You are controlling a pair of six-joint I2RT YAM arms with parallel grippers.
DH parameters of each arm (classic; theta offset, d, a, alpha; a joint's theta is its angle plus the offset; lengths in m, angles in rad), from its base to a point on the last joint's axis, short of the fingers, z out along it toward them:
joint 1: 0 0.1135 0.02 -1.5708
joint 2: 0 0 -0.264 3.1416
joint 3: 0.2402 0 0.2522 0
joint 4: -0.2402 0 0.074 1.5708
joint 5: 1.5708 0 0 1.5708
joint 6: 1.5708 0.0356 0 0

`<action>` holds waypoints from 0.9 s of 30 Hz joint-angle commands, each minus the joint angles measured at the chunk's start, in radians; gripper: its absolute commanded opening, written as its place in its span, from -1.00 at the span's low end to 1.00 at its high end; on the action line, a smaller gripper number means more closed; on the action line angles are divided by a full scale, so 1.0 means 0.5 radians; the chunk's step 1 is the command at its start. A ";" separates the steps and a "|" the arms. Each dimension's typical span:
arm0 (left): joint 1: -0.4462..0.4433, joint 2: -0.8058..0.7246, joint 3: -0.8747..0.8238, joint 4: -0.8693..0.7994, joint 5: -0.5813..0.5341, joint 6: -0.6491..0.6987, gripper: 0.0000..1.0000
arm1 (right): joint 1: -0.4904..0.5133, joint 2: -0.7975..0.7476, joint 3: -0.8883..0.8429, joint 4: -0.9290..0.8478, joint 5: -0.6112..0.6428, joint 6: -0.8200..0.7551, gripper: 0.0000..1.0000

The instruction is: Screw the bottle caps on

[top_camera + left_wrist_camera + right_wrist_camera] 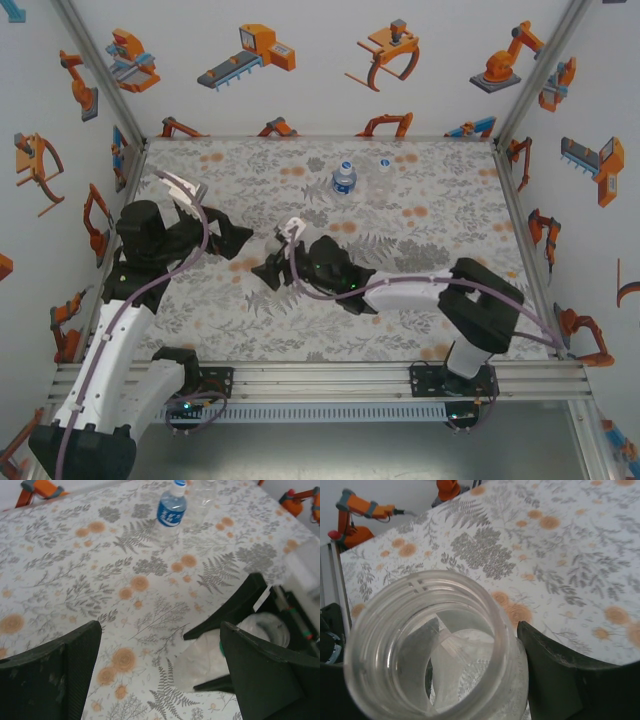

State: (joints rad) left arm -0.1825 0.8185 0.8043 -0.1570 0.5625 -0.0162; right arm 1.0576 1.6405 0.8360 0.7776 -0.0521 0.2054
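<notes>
Left gripper (159, 627): I see the jaws spread wide with nothing in them, just bare table between. It sits left of centre, facing the right gripper.
Right gripper (280, 258): reached across to mid-table, with one finger on each side of the open bottle. The fingers are pressing it from either side.
Open bottle (427, 652): plain and clear, with no cap on its threaded neck. Its mouth points straight at my right wrist camera.
Blue-label bottle (171, 510): upright near the far edge of the table, around the middle, well apart from both grippers.
Blue cap (178, 487): sitting on top of the blue-label bottle. I can't judge how tight it is.
Second plain bottle (383, 170): just right of the blue-label bottle and a little farther back.
Second cap (384, 159): blue, on top of that plain bottle.
Table (440, 290): covered in a print of grey ferns and orange flowers.
</notes>
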 commanded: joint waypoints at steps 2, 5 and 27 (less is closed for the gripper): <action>-0.014 0.066 0.028 0.325 0.484 -0.090 0.86 | -0.153 -0.339 -0.136 -0.045 -0.188 0.085 -0.39; -0.092 0.133 0.015 0.462 0.687 -0.146 0.85 | -0.288 -0.565 -0.217 -0.127 -0.340 0.148 -0.41; -0.959 0.532 0.135 0.697 1.008 0.167 0.77 | -0.584 -1.193 0.104 -0.627 -1.418 0.180 -0.53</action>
State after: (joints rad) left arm -0.6281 1.0725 0.8333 0.1246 1.0382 0.0891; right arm 0.7681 1.0515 0.8597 0.4160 -0.6937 0.2661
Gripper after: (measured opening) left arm 0.889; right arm 0.571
